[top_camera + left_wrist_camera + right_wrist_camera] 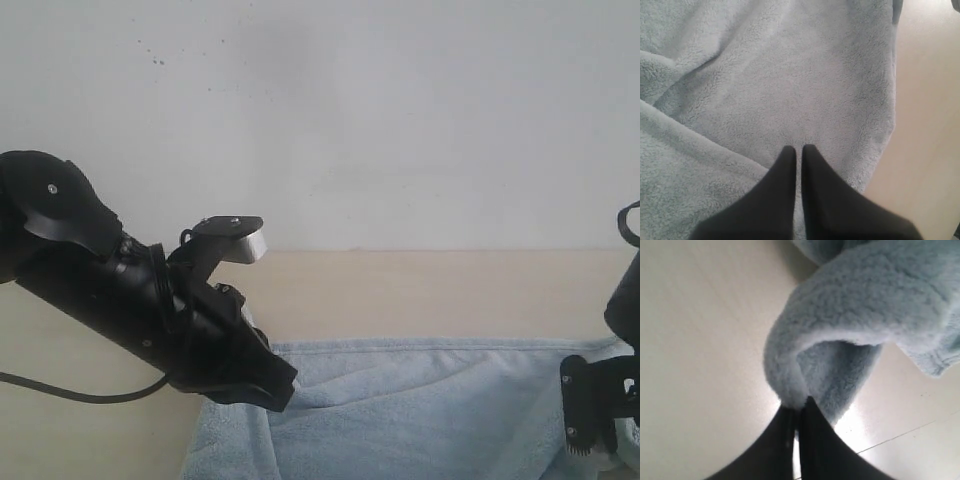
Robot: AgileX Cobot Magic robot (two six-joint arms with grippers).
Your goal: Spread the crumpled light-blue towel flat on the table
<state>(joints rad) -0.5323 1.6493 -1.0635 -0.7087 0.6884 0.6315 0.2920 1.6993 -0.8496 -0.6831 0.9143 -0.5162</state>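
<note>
The pale blue towel lies spread over the near part of the beige table, with soft creases. My left gripper points down onto its left part. In the left wrist view the gripper is shut, tips above the creased towel, with no cloth bunched between them and the table past the hem. At the right edge my right gripper holds the towel's end. In the right wrist view it is shut on a raised fold of towel above the table.
A white wall rises behind the table's far edge. A black cable trails from the left arm across the table's left side. Bare table shows beyond the towel's far hem.
</note>
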